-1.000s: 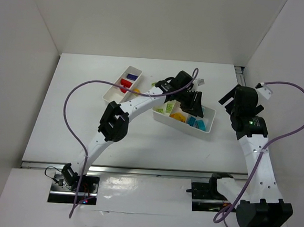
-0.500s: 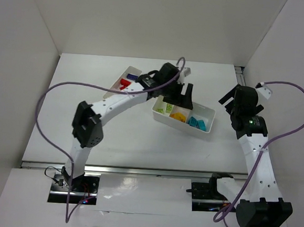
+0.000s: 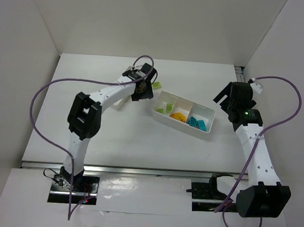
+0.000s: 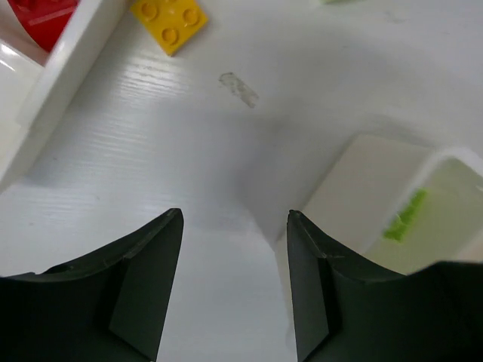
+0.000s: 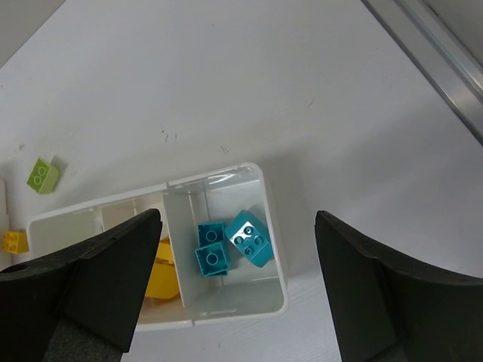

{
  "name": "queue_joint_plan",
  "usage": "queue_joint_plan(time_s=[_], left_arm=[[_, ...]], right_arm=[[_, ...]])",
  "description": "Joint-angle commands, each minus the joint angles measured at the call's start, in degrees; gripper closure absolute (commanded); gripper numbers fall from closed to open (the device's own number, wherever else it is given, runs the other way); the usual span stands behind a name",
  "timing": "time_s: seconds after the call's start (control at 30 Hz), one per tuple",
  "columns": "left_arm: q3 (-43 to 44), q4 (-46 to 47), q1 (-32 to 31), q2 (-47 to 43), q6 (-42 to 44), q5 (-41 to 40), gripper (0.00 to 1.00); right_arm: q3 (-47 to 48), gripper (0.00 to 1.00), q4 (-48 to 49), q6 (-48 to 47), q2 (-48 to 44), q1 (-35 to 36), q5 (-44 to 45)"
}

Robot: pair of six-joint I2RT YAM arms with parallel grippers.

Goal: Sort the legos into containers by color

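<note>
Table [image 3: 207,76]: matte white, faint wood-grain texture.

Right tray [image 3: 209,114]: thin milky plastic with rounded corners and three cells. The left cell holds lime green bricks [image 3: 165,108], the middle cell a yellow brick [image 3: 178,116], and the right cell two cyan bricks [image 5: 249,237], glossy and studded.

Left tray [image 4: 68,68]: same white plastic, largely hidden under the left arm from above. Red bricks and a blue brick [image 4: 41,11] lie inside.

Loose on the table: a flat four-stud loose yellow brick [image 4: 170,19] just outside the left tray's wall, and a loose green brick [image 3: 157,85] near the right tray's far left corner.

Left gripper [image 4: 234,219]: dark fingers spread, nothing between them, over bare table between the trays.

Right gripper [image 5: 238,219]: fingers spread wide and empty, hovering above the table beyond the right tray's cyan end.
</note>
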Motion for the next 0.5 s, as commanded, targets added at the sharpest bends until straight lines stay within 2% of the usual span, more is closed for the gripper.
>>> queue_joint_plan(time_s=[0.0,0.07,0.17,0.2,0.3,0.33,0.47], left_arm=[[3.89,-3.13,1.47,5.81,-8.48,-3.72,0.33],[6.27,-3.13,2.25,7.92,-10.08,-4.25,0.32],[8.64,-3.13,3.48,11.26,-13.59,-6.36,0.17],[9.17,-3.13,4.28,11.96,-14.64,-6.36,0.15],[11.19,-1.82,4.98,14.78,-15.18,-6.88,0.15],[11.81,-1.81,4.99,15.65,-15.18,-6.89,0.18],[19.70,-1.81,6.30,22.41,-15.18,-7.58,0.20]], right_arm=[[1.55,0.10,3.38,-1.64,0.80,-0.35,-2.16],[2.07,0.10,3.38,-1.64,0.81,-0.35,-2.79],[2.08,0.10,2.85,-2.17,1.42,-0.35,-3.93],[2.08,0.10,2.85,-2.69,1.94,-0.35,-4.54],[2.08,0.10,2.16,-2.69,2.64,-0.35,-4.54],[2.60,0.10,2.15,-2.69,2.65,-0.35,-5.07],[2.60,0.09,2.15,-3.22,3.17,-0.35,-5.07]])
